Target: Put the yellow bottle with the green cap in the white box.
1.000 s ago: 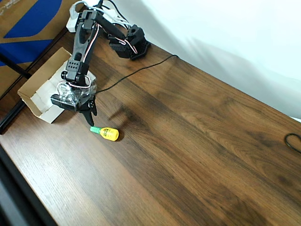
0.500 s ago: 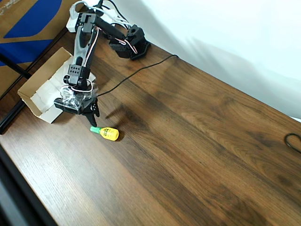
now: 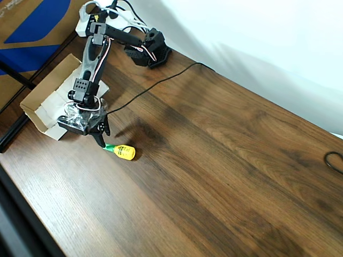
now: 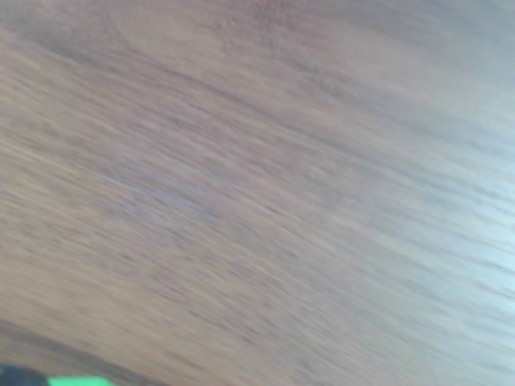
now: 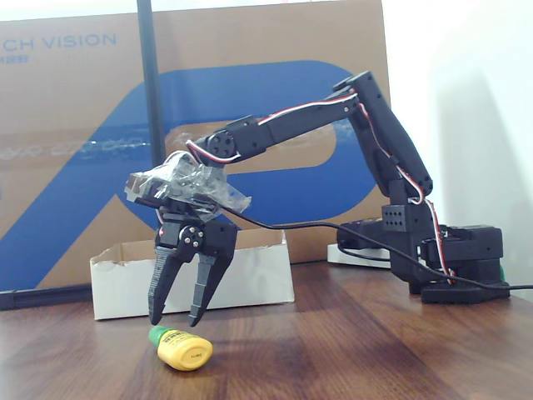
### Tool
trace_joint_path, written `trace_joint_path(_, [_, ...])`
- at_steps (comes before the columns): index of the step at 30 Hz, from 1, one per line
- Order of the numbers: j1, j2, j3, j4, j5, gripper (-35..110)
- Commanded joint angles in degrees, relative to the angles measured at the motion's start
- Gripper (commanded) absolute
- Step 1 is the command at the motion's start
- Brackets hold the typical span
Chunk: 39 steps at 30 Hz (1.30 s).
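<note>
The yellow bottle [image 3: 123, 152] lies on its side on the wooden table, its green cap [image 3: 109, 147] pointing toward the arm. In the fixed view the yellow bottle [image 5: 185, 349] rests just below my gripper [image 5: 173, 320], whose jaws hang open above the cap end without touching it. From overhead, my gripper [image 3: 103, 136] sits between the bottle and the white box [image 3: 40, 107], with one fingertip close to the cap. The white box [image 5: 250, 279] stands behind the gripper. A sliver of green cap [image 4: 76, 381] shows at the bottom of the blurred wrist view.
A brown-and-blue cardboard sheet [image 3: 32, 21] stands behind the box. The arm's base [image 3: 150, 48] is at the table's far edge, and a black cable [image 3: 161, 80] runs from my gripper across the wood. A black pole [image 5: 150, 83] rises at the left. The table's front edge [image 3: 21, 209] is close by.
My gripper has swung slightly left and come down toward the bottle's green cap. The bottle and the box have stayed where they were.
</note>
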Motion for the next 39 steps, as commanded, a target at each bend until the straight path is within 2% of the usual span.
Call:
trace_joint_path(1, [-0.18, 1.93, -3.34, 0.26, -0.35, 21])
trace_joint_path(15, [-1.76, 1.58, -1.49, -0.09, -0.53, 21])
trace_joint_path(29, [-2.02, 8.88, 2.02, 2.81, -1.23, 21])
trace_joint_path(39, [-3.87, 13.1, 6.15, 0.97, 5.01, 22])
